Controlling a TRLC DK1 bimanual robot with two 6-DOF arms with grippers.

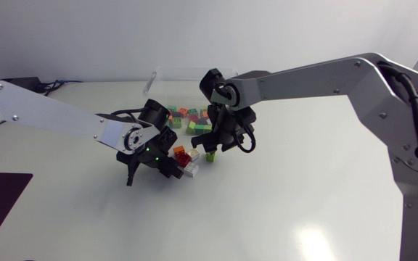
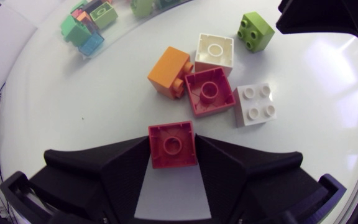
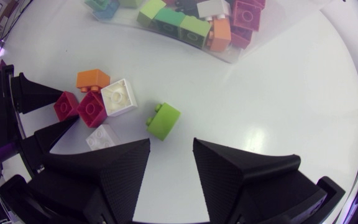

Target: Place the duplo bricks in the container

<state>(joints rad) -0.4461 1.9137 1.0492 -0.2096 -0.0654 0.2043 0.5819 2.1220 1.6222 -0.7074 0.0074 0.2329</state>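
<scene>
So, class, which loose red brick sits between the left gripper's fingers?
The lone red brick; the other red brick lies farther ahead, beside the orange brick.

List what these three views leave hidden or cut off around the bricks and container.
Head view: the right arm covers part of the clear plastic container, so its bricks cannot be counted.
Head view: the red square brick held by the left gripper is hidden under that arm's wrist.
Wrist views: the container is cut off at the edge.
</scene>
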